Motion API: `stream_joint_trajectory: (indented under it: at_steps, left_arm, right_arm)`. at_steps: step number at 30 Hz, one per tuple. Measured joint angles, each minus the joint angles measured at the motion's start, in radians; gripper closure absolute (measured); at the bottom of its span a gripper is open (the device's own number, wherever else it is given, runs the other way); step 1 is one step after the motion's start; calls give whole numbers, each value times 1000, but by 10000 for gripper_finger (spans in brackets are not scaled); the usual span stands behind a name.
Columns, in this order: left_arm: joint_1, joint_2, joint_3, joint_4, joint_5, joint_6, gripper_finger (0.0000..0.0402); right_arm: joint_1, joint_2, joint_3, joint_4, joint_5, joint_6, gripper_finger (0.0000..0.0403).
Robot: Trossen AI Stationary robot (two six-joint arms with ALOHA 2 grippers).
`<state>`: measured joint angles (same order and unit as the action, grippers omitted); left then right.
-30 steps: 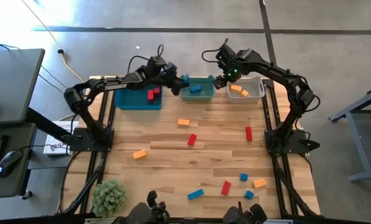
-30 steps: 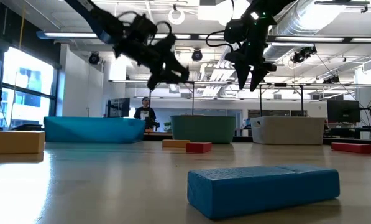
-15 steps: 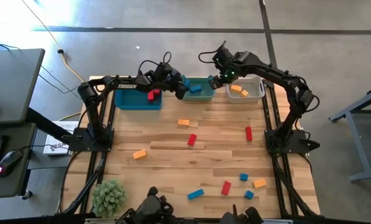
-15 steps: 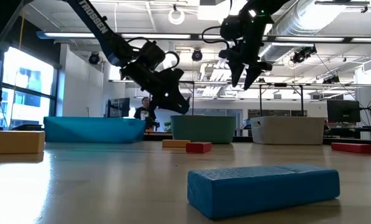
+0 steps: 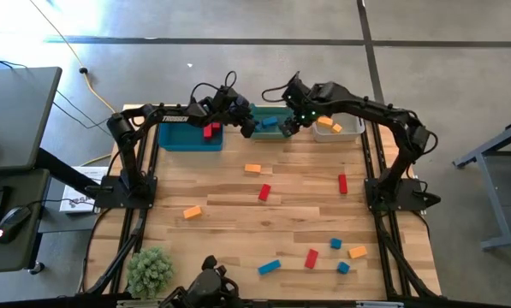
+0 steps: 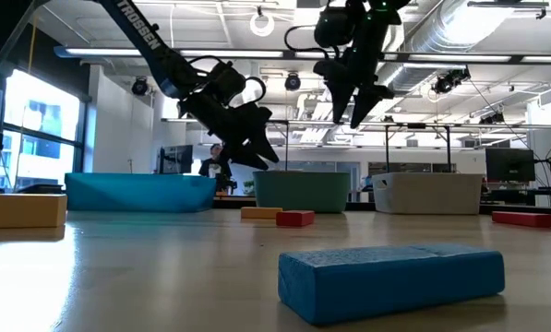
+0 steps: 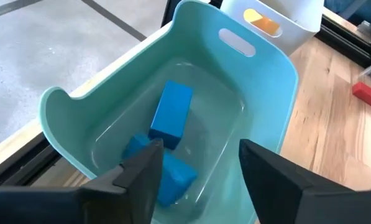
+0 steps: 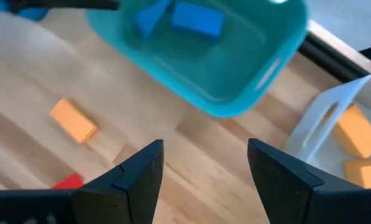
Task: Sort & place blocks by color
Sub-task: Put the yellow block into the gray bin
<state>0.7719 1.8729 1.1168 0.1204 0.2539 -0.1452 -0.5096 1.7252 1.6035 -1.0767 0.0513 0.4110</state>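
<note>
Three bins stand along the far edge: a blue bin (image 5: 189,137) with red blocks (image 5: 210,130), a teal bin (image 5: 272,121) with blue blocks (image 7: 171,116), and a white bin (image 5: 341,127) with orange blocks (image 8: 354,138). My left gripper (image 5: 248,127) hangs open over the teal bin's left end, slanting down, with the blue blocks lying loose below it (image 7: 201,180). My right gripper (image 5: 288,127) is open and holds nothing, high above the teal bin's near right corner (image 8: 204,180). Red, orange and blue blocks lie loose on the table, such as an orange block (image 5: 252,168) and a red block (image 5: 264,193).
More loose blocks lie toward the near edge: a blue bar (image 5: 269,267), a red block (image 5: 311,257), two blue cubes (image 5: 335,244), an orange block (image 5: 357,252). Another orange block (image 5: 192,211) lies at mid left and a red bar (image 5: 342,183) at right. A green plant (image 5: 150,270) stands near left.
My left gripper has come down over the teal bin's left end, then opened. My right gripper, still open, has swung toward the table's left, from beside the white bin to above the teal bin's near right corner.
</note>
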Motion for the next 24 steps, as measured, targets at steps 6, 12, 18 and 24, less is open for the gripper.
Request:
stream_joint_trajectory:
  at_steps: [6,12,18,24]
  left_arm:
    - [2,-27,0,-3,0,10,179]
    - [7,-116,0,-38,3,59,177]
    - [-3,-226,0,-156,4,90,177]
    - [-36,-342,0,-284,-3,97,177]
  right_arm:
    - [75,0,0,0,-4,0,182]
    - [143,0,0,-12,-106,-8,182]
    - [210,0,0,-10,-151,-67,182]
    - [271,2,0,-42,-196,-127,182]
